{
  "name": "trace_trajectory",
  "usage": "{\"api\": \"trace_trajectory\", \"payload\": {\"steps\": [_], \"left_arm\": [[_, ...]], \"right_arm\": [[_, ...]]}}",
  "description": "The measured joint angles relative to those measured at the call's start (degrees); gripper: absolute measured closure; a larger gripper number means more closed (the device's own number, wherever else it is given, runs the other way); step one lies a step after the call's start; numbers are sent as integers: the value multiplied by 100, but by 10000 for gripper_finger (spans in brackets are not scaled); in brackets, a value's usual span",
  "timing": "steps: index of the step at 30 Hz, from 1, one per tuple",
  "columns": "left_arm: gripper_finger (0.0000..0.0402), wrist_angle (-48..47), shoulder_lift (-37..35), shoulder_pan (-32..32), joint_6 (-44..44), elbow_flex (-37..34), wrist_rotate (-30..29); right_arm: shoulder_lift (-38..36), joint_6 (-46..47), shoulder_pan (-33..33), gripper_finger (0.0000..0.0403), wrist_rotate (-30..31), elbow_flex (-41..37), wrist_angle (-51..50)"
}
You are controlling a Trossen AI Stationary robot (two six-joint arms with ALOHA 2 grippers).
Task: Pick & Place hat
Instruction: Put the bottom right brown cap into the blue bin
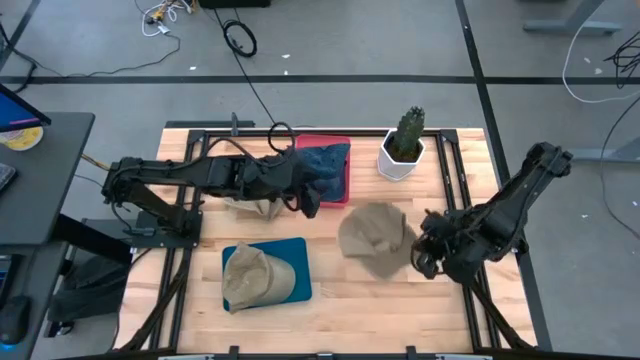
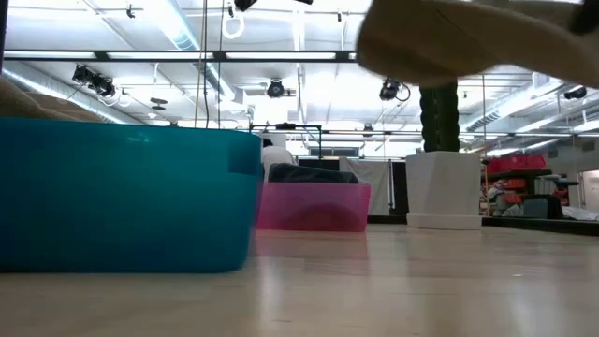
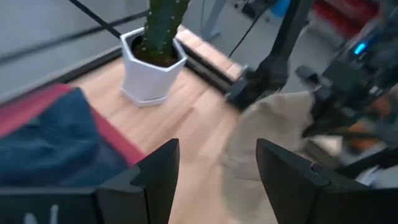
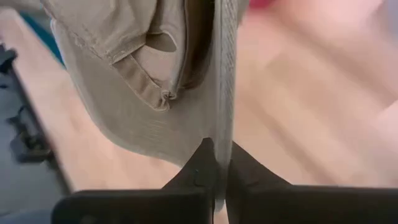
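Observation:
A tan hat [image 1: 375, 238] is held off the table at the right centre by my right gripper [image 1: 418, 252], which is shut on its right edge. In the low view the hat [image 2: 468, 42] floats above the tabletop. My left gripper [image 1: 308, 205] is open and empty beside a dark blue hat [image 1: 325, 165] that lies in a red tray [image 1: 340, 143]. Another tan hat [image 1: 250, 278] lies in a teal tray [image 1: 295, 262] at the near left. A third tan hat [image 1: 252, 208] lies on the table under my left arm. My right gripper pinches a thin edge of the tan hat [image 4: 222, 118] between its two fingers [image 4: 242, 165]. It comes at the hat from the table's right side. The hat is lifted clear of the table, its crown and back strap [image 4: 146, 81] spreading away beyond the fingers.
A cactus in a white pot [image 1: 403, 150] stands at the far right of the table, just beyond the held hat. Bare wood lies at the near centre and near right [image 1: 380, 310]. A black frame [image 1: 460, 170] runs around the table edges.

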Motion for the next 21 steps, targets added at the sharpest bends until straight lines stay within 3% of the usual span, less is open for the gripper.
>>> {"api": "trace_trajectory", "payload": {"steps": [7,14,21], "left_arm": [[186,300,0,243,-1460,0,411],[186,304,0,525,-2008,0,1272],[186,333,0,614,-2264,0,1699]], "right_arm": [[296,-1676,-694,397,724,825,-643],[645,-3520,-1260,397,1221,1225,-640],[705,-4260,-1588,397,1674,1234,-599]]}}
